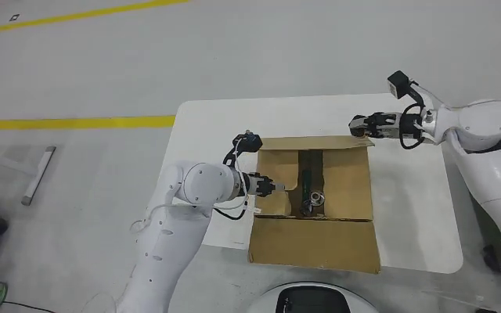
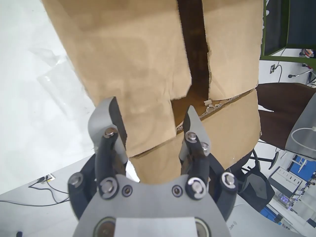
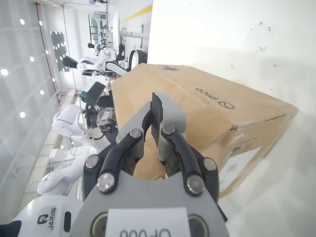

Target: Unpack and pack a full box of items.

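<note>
Cardboard box part-open, contents mostly hidden, L end effector apart, R end effector together

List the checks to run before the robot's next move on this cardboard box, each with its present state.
1. Cardboard box flat on white table: ok.
2. Left jaws open with a flap edge between them: ok.
3. Right jaws ready for the opposite flap: not ok, shut, by the box's far corner.
4. Items visible through the gap between flaps: ok.
5. Box full: cannot tell.
</note>
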